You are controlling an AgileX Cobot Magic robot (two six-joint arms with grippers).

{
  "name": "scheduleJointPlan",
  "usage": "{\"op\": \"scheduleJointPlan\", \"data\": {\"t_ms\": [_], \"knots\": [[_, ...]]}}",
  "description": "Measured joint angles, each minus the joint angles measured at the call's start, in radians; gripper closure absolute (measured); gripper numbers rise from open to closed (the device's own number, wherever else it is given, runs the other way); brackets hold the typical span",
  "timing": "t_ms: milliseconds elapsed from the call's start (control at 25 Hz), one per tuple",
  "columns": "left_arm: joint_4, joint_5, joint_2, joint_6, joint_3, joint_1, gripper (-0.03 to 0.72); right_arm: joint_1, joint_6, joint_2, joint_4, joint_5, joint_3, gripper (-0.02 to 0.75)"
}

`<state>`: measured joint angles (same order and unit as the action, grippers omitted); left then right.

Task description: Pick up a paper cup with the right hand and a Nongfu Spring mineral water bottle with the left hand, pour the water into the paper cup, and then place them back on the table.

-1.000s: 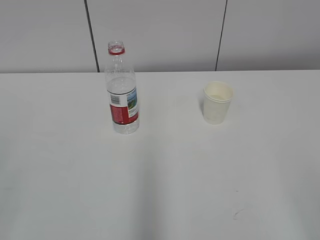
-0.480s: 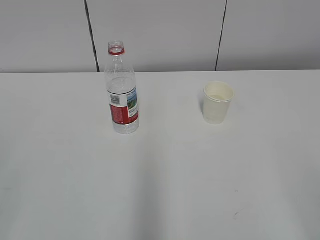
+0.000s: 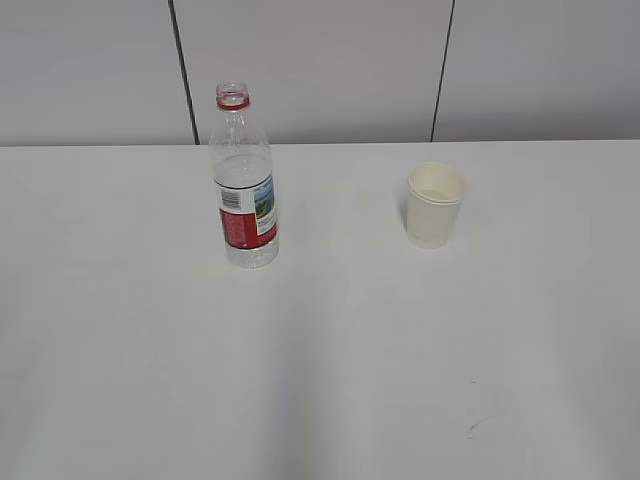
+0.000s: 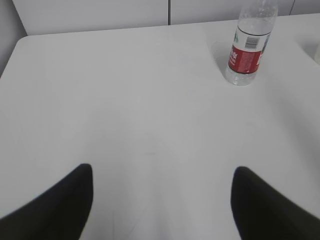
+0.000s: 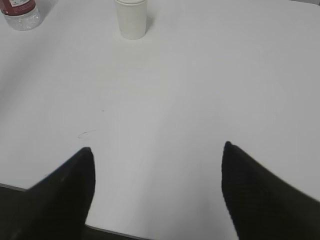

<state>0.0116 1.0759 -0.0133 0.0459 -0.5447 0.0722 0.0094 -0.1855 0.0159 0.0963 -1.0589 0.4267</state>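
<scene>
The Nongfu Spring bottle stands upright and uncapped on the white table, left of centre, with clear water in it. It also shows in the left wrist view at the top right and in the right wrist view at the top left. The paper cup stands upright to the bottle's right; it also shows in the right wrist view. My left gripper is open and empty, far short of the bottle. My right gripper is open and empty over the table's near edge. Neither arm shows in the exterior view.
A small dark scuff mark lies on the table near the front right; it also shows in the right wrist view. A grey panelled wall stands behind the table. The table's front edge is under my right gripper.
</scene>
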Motion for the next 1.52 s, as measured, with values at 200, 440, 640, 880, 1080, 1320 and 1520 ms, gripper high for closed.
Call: {"op": "scheduleJointPlan", "data": {"t_ms": [200,440,640,880,1080,1320,1520], "knots": [[0.000,0.000,0.000,0.000,0.000,0.000,0.176,0.000,0.000,0.000,0.000,0.000,0.000,0.156],[0.000,0.000,0.000,0.000,0.000,0.000,0.176,0.000,0.000,0.000,0.000,0.000,0.000,0.156],[0.000,0.000,0.000,0.000,0.000,0.000,0.177,0.000,0.000,0.000,0.000,0.000,0.000,0.156],[0.000,0.000,0.000,0.000,0.000,0.000,0.177,0.000,0.000,0.000,0.000,0.000,0.000,0.156],[0.000,0.000,0.000,0.000,0.000,0.000,0.177,0.000,0.000,0.000,0.000,0.000,0.000,0.156],[0.000,0.000,0.000,0.000,0.000,0.000,0.177,0.000,0.000,0.000,0.000,0.000,0.000,0.156],[0.001,0.000,0.000,0.000,0.000,0.000,0.177,0.000,0.000,0.000,0.000,0.000,0.000,0.156]]}}
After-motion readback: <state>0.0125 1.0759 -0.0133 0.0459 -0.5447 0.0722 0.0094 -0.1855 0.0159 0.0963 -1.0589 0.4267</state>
